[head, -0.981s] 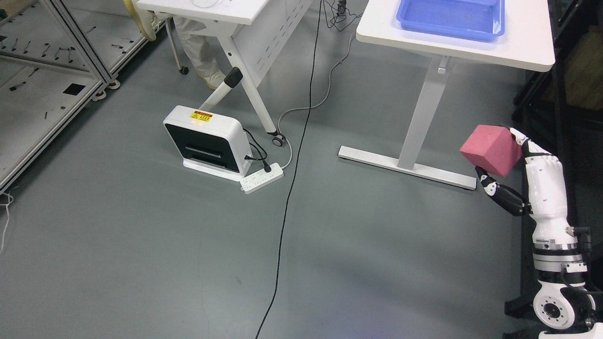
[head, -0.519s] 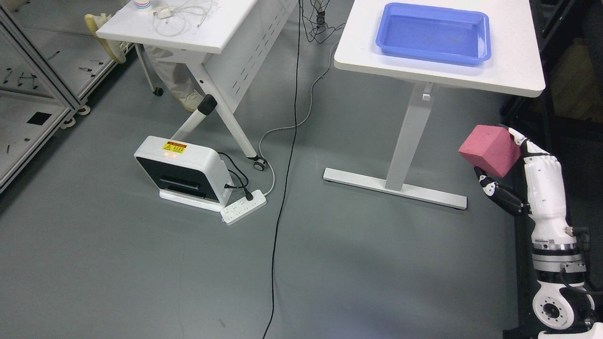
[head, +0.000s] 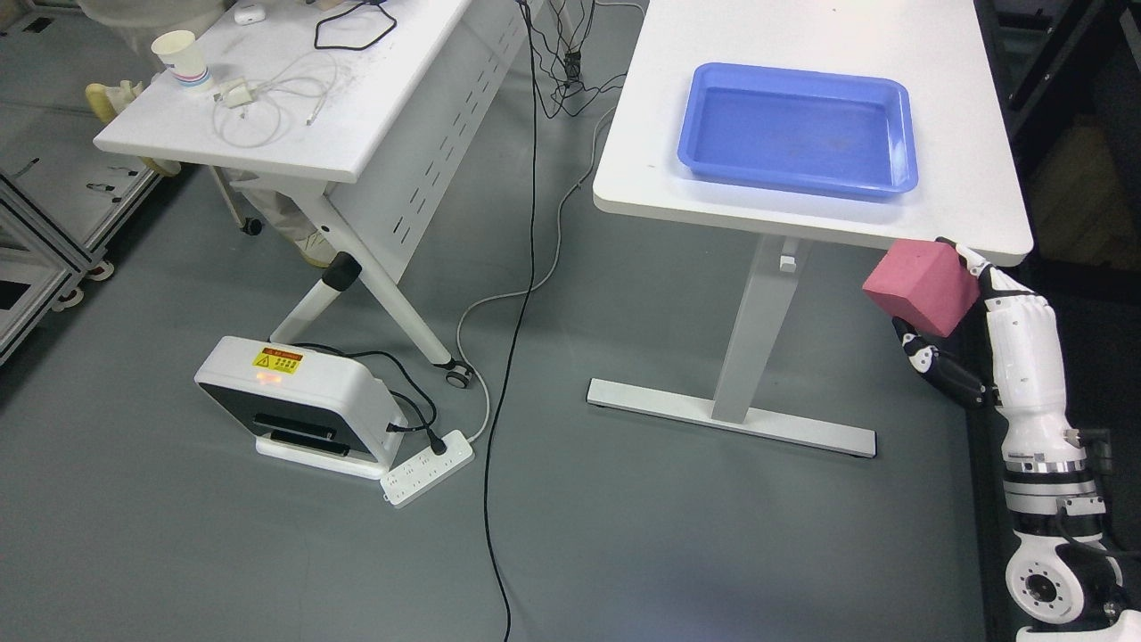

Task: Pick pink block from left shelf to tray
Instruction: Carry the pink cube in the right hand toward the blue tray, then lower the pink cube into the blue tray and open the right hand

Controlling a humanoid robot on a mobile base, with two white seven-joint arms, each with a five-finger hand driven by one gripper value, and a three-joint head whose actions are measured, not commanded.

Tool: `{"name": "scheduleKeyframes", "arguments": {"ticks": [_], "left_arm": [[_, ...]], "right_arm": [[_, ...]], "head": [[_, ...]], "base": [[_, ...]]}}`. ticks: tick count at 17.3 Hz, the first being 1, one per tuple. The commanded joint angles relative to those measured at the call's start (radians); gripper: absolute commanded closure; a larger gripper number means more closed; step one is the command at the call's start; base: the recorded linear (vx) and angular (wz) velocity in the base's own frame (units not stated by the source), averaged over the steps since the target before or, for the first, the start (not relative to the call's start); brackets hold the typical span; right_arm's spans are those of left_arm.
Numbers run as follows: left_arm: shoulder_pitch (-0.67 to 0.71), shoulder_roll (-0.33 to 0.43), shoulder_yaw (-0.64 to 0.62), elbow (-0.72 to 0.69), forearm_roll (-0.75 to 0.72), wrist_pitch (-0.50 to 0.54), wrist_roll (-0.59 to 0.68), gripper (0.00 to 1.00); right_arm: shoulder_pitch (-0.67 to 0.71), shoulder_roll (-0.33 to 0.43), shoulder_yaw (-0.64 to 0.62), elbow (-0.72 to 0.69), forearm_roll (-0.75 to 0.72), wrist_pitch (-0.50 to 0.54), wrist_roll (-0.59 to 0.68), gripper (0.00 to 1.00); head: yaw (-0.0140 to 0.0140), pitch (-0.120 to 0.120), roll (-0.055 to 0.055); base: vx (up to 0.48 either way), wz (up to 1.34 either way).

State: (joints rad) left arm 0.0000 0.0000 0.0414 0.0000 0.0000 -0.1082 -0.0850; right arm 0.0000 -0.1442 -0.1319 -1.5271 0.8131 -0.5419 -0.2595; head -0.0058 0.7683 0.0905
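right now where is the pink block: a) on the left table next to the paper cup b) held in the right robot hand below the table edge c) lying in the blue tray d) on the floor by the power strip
b: the pink block sits gripped in the right robot hand, just under the near edge of the white table, while the blue tray on top holds nothing.

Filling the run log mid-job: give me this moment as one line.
right robot hand: shut on pink block | block: held below table edge | blue tray: on table, holds nothing | left: not in view
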Motion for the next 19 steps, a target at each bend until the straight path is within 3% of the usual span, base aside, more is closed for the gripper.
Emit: {"name": "scheduleKeyframes", "arguments": {"ticks": [1,11,19], "left_arm": [[-0.032,0.017,0.000,-0.017,0.000,-0.001,0.001,0.00],[-0.032,0.017,0.000,-0.017,0.000,-0.001,0.001,0.00],[-0.032,0.017,0.000,-0.017,-0.002,-0.001,0.001,0.00]], "right_arm": [[0.009,0.000,0.008,0.001,0.001,0.000,0.009,0.97],[0.014,-0.002,0.109,0.002,0.006,0.019,0.124,0.96],[-0.003,-0.006,0.241,0.013,0.024,0.143,0.236,0.94]], "head": [[0.0000,0.000,0.000],[0.0000,0.000,0.000],[0.0000,0.000,0.000]], "base": [[0.370,0.00],[0.338,0.00],[0.256,-0.05]]}}
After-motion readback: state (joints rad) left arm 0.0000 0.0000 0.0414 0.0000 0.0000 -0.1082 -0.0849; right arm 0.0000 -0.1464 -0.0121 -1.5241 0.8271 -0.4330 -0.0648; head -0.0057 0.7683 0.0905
